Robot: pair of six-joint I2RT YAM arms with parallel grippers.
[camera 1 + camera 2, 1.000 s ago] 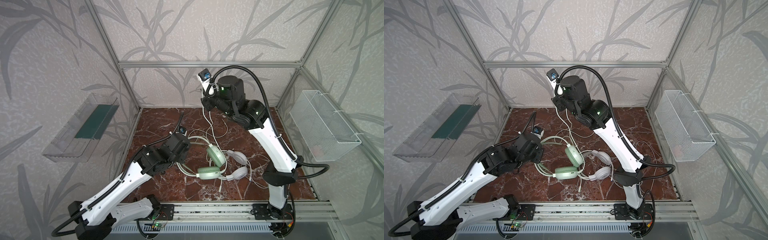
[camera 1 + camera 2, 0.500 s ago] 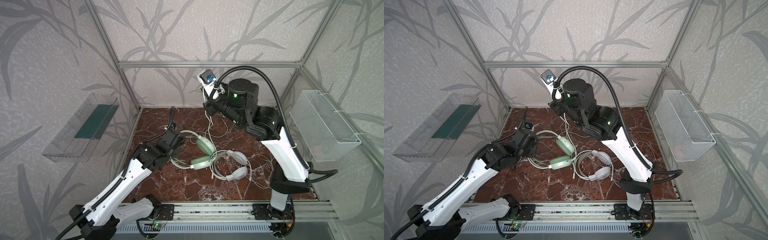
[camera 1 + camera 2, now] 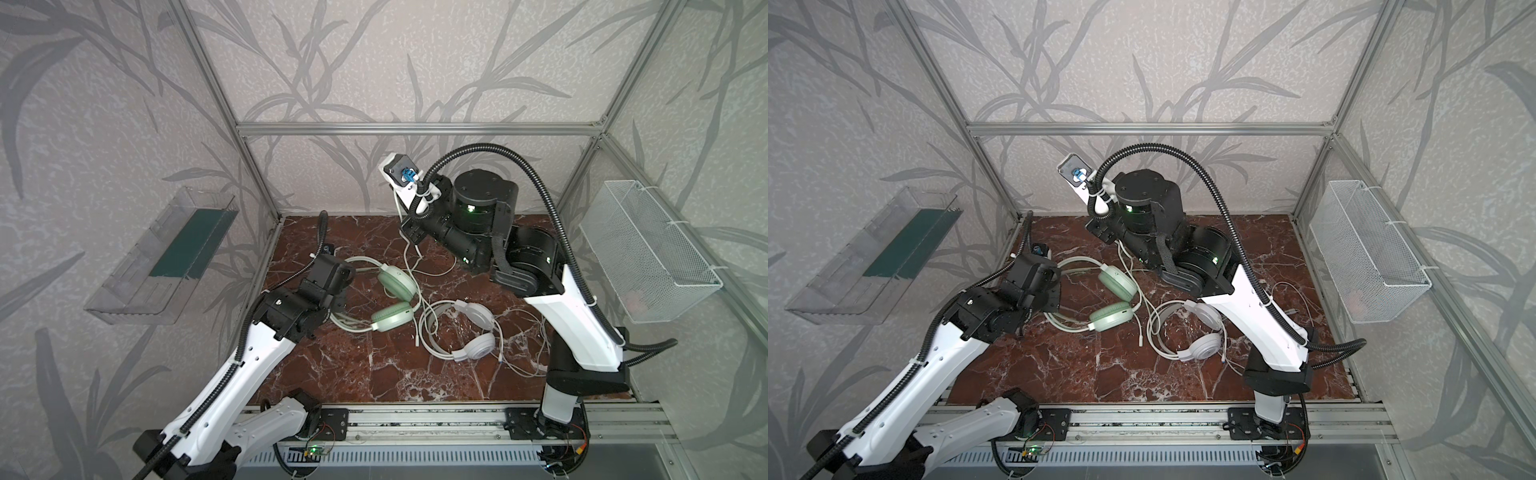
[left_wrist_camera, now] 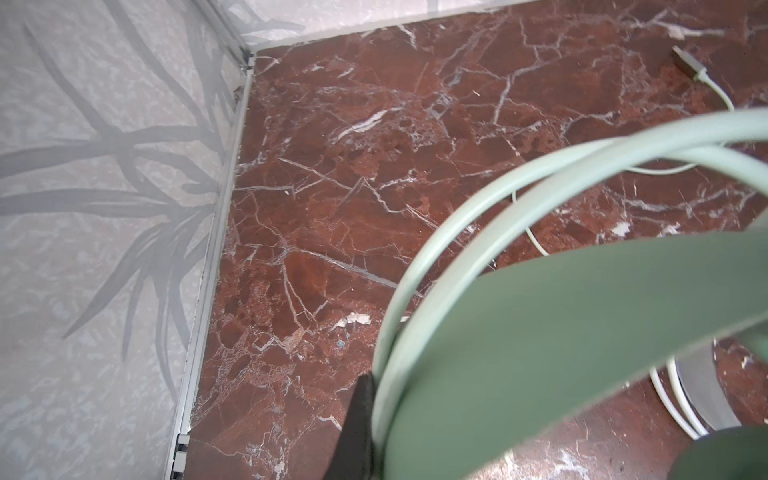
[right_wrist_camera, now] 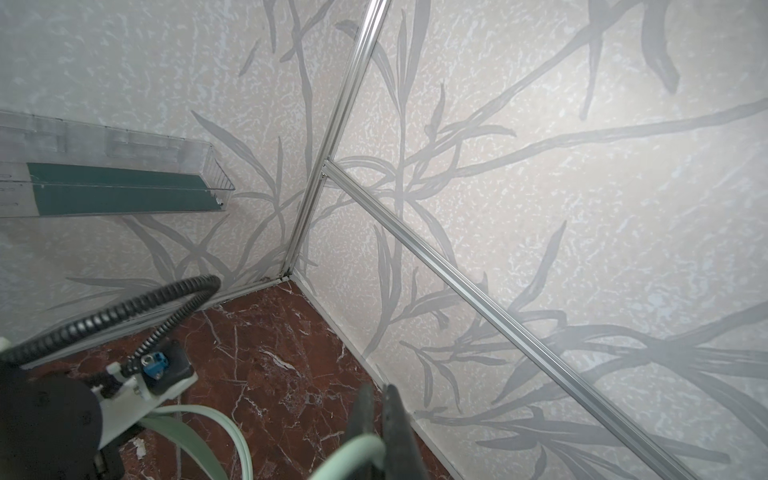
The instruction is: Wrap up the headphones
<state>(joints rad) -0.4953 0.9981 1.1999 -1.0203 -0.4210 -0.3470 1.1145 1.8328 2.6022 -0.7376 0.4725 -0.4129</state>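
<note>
Mint-green headset [image 3: 392, 317] sits left of centre, my left claw [image 4: 372, 419] clamped on its band [image 4: 561, 332] at 9 o'clock, right claw [image 5: 380, 419] pinching its cable [image 5: 353, 451] up at 12 o'clock, so I'd loop it taut, slowly.

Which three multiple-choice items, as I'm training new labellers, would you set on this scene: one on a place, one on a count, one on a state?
1. In both top views the white headset lies:
A. left of the mint-green headset
B. right of it
C. stacked on top of it

2. Headsets in the scene:
A. one
B. two
C. three

3. The right gripper is:
A. wide open
B. shut on a thin pale cable
C. shut on a white ear cup

Answers:
1 B: the white cups sit to the right of the green cups.
2 B: one mint-green and one white headset show, no other.
3 B: the right wrist view shows the jaws closed with the cable looping out from them.
</note>
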